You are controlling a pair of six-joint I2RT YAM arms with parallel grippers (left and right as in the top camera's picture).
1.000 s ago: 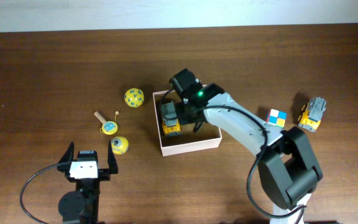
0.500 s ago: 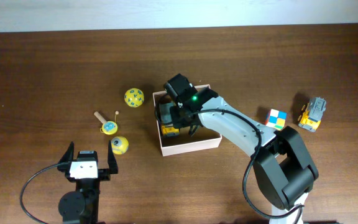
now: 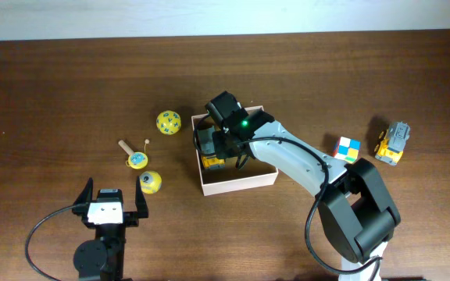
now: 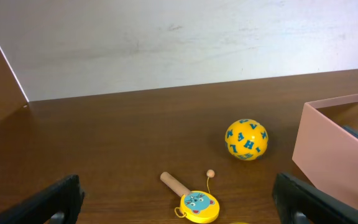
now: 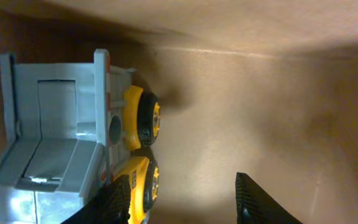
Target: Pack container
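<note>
- The container [image 3: 241,182] sat near the middle of the table [image 3: 69,86]. It was a shallow, open square box with pale pink walls and a tan floor.
- The right gripper [image 5: 188,202] was down inside the container, and its arm reached in over the container's far wall and right side.
- Its fingers stood apart with the bare tan floor of the container and the wheeled side of a toy truck showing between them. They were clamped on nothing.
- A grey and yellow toy truck [image 5: 61,155] lay inside the container, along the wall on the left arm's side.
- The toy truck was just beside one finger [image 5: 118,200] of the right gripper, partly showing in the gap. Whether the two touched could not be told.
- The left gripper [image 3: 113,190] was well apart from the container, off its near left corner. Its fingers were spread wide and held nothing.
- In the left wrist view, the container's pink wall showed at the right edge, ahead of that gripper and to one side.
- A yellow ball [image 3: 169,122] with blue letters lay near the container's far left corner, apart from the wall.
- A small yellow rattle drum [image 3: 135,159] with a wooden handle lay left of the container, farther out than the ball.
- A smaller yellow ball [image 3: 150,183] lay off the container's near left corner, between the container and the left gripper.
- A colour cube [image 3: 348,148] lay well apart from the container's right wall.
- A second truck [image 3: 391,142], also grey and yellow, stood beyond the cube, farther from the container.
</note>
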